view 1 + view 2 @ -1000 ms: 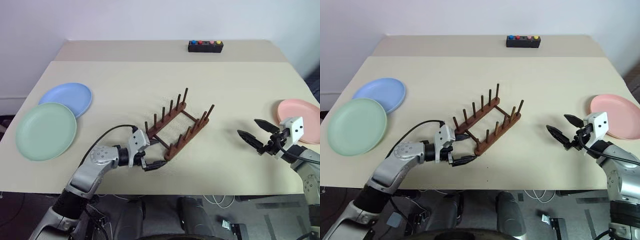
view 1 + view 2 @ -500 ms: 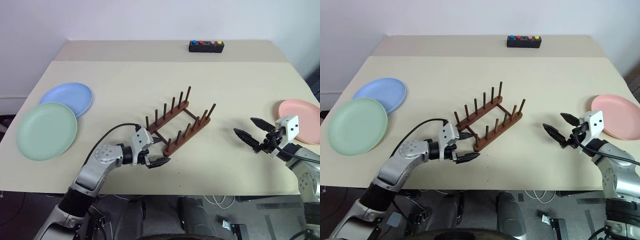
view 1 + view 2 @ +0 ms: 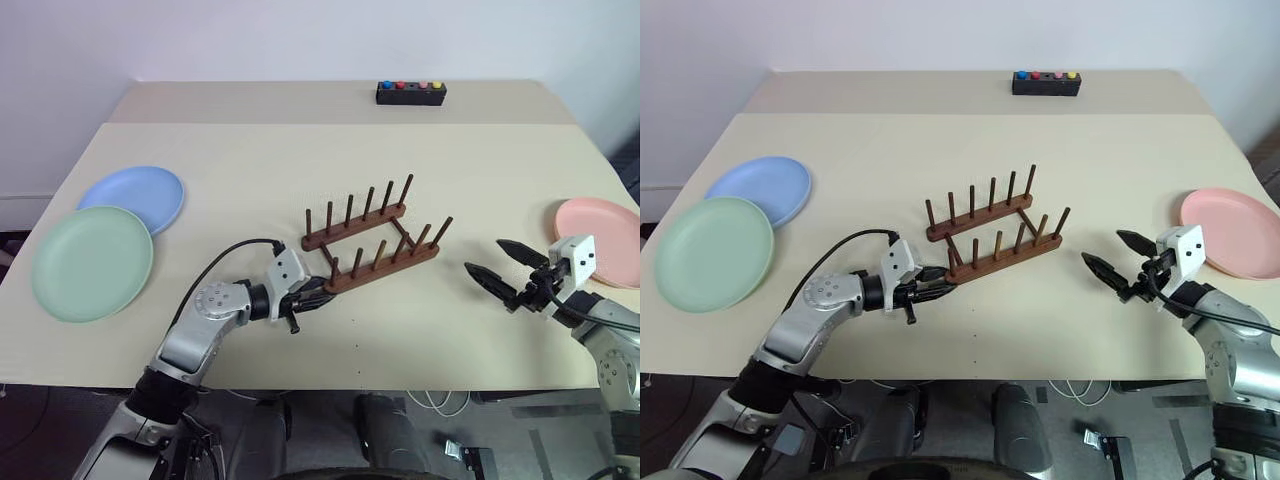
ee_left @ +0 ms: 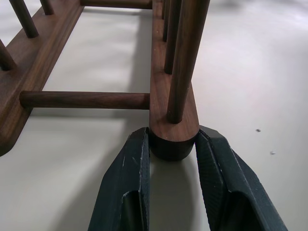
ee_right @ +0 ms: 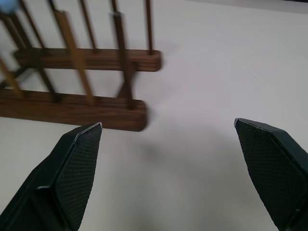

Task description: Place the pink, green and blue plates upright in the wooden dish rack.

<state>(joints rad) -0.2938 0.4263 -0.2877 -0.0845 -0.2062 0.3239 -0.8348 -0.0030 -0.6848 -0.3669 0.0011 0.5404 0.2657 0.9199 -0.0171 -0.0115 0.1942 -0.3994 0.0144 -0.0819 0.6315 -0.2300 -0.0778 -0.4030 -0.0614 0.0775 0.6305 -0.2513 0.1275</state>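
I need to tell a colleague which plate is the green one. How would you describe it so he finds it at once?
Look at the beige table, at its near left corner. Two plates lie there, touching: the green plate is the nearer and larger one, and the blue plate lies just behind it. The pink plate lies alone at the far right edge.

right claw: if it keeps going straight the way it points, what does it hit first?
Probably the wooden dish rack. The right claw, open, points across the bare table at the rack's near end; the right wrist view shows both rail ends ahead, slightly off centre, so it might just graze past.
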